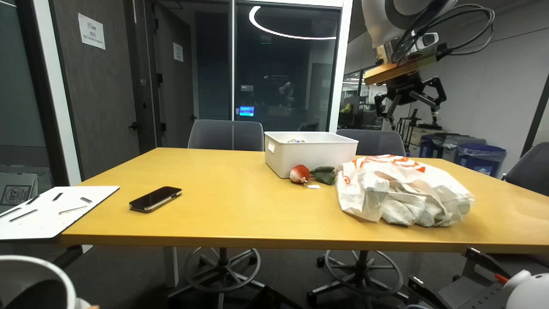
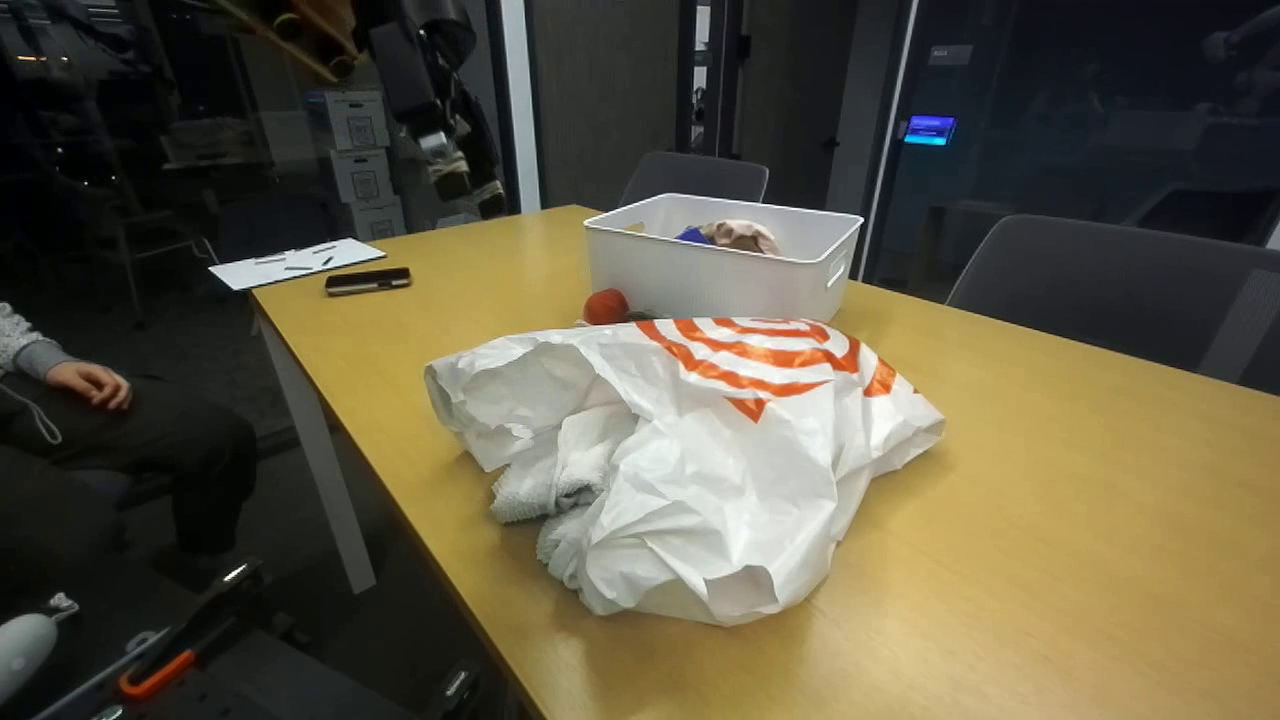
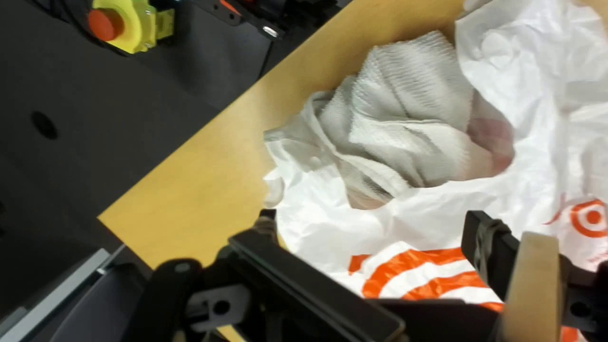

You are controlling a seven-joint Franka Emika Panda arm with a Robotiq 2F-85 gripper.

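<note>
Wrist view has the black two-fingered gripper (image 3: pixel 372 228) hanging above the white plastic shopping bag with orange-red rings (image 2: pixel 720 450), jaws spread wide, nothing between them, not touching the bag. Some pale grey ribbed cloth (image 3: pixel 413 118) pokes out of the bag's mouth, and a pinkish patch (image 3: pixel 494 142) shows behind it, inside the bag, can't tell what.

From where I'm standing, the plastic is the worry. It looks thin and crumpled, so pinching at the bag's mouth could nab bag and cloth together and drag the lot. That mouth faces a close-by edge of the flat yellow table (image 3: pixel 223 156), so a tug that way might send the cloth over the side. A sloppy shove could run the bag into the round red onion-looking thing (image 1: pixel 299 174) and the dark green lump (image 1: pixel 324 177) just beside it, or the white rectangular plastic bin (image 1: pixel 311 156) near it. The flat black phone (image 1: pixel 155 199) lies well apart from the bag, so probably fine.
</note>
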